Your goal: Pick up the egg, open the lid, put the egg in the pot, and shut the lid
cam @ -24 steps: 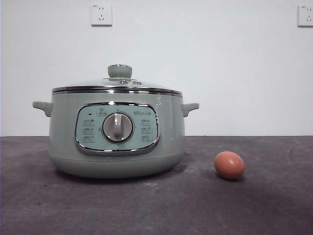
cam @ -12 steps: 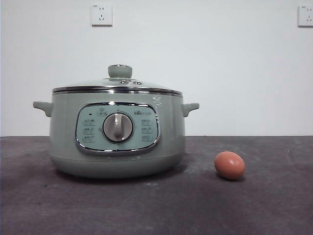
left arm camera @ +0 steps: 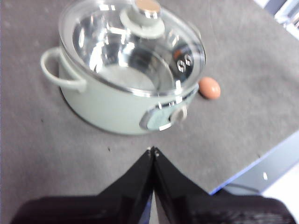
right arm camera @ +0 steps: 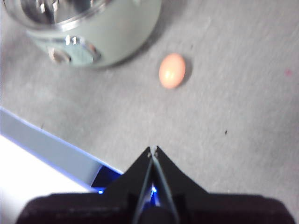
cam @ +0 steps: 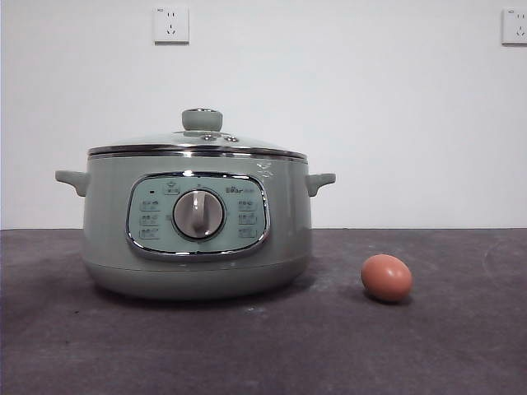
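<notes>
Sage-green pot (cam: 196, 234) sat w/ glass lid (cam: 198, 141) on, and thru it we saw only a bare steel inside from left wrist, egg (cam: 386, 277) on grey table (cam: 263, 346) near pot's dial side, long axis roughly front to back in front view, left gripper (left arm camera: 153, 150) & right gripper (right arm camera: 153, 149) both pinched together, holding nothing.

Even soft light; wrist views blurred, glare on the lid (left arm camera: 133, 44).

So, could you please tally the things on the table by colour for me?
Sage green: 1, pot
Reddish-brown: 1, egg
Total: 2
</notes>
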`<state>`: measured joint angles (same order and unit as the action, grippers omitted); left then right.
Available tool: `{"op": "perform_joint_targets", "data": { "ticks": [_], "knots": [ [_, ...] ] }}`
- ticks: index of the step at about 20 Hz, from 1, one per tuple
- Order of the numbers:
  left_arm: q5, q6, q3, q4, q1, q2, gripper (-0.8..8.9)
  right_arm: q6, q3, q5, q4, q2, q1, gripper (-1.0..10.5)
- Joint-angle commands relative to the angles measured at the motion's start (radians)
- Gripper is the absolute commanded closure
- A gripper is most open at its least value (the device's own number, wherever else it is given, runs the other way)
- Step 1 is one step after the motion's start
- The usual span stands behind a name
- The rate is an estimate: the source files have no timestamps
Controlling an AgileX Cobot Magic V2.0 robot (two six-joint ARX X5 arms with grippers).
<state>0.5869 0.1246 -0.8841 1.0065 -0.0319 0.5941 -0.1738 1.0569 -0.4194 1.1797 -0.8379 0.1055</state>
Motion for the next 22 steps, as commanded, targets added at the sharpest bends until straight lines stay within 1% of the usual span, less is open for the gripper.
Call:
{"op": "perform_joint_targets", "data": {
  "ticks": [1,4,5,6,7,8,9,13,15,18,22],
  "knots": [
    [-0.002,0.039,-0.002,0.014,0.000,0.000,8.19,-0.019,0.002,-0.001,-0.003,0.000,0.002,9.6],
    [-0.008,0.036,-0.002,0.013,0.000,0.000,7.95,-0.018,0.002,-0.001,-0.004,0.000,0.002,9.4],
    [-0.009,0.032,-0.002,0.013,0.000,0.000,6.72,-0.018,0.002,-0.001,-0.004,0.000,0.002,9.0],
    [-0.011,0.024,-0.002,0.013,0.000,0.000,4.43,-0.014,0.002,-0.001,-0.005,0.000,0.002,7.7],
    [-0.016,0.005,-0.002,0.013,0.000,0.000,1.99,0.006,0.002,-0.001,-0.009,0.000,0.002,5.6],
    [-0.026,-0.002,-0.002,0.013,0.000,0.000,1.32,0.014,0.002,-0.001,-0.016,0.000,0.002,4.0],
    [-0.036,-0.002,-0.002,0.014,0.000,0.000,1.32,0.022,0.002,-0.002,-0.022,0.000,0.002,3.4],
    [-0.035,-0.002,-0.003,0.027,0.000,0.000,1.33,0.030,0.002,-0.002,-0.046,-0.002,0.003,3.5],
    [-0.035,-0.002,-0.003,0.027,0.000,0.000,1.33,0.050,0.002,-0.002,-0.066,-0.016,0.009,3.5],
    [-0.035,-0.002,-0.003,0.027,0.000,0.000,1.33,0.054,0.002,-0.001,-0.095,-0.082,0.062,3.5],
    [-0.035,-0.002,-0.003,0.027,0.000,0.000,1.33,0.090,0.002,0.008,-0.171,-0.227,0.166,3.5]
  ]
}}
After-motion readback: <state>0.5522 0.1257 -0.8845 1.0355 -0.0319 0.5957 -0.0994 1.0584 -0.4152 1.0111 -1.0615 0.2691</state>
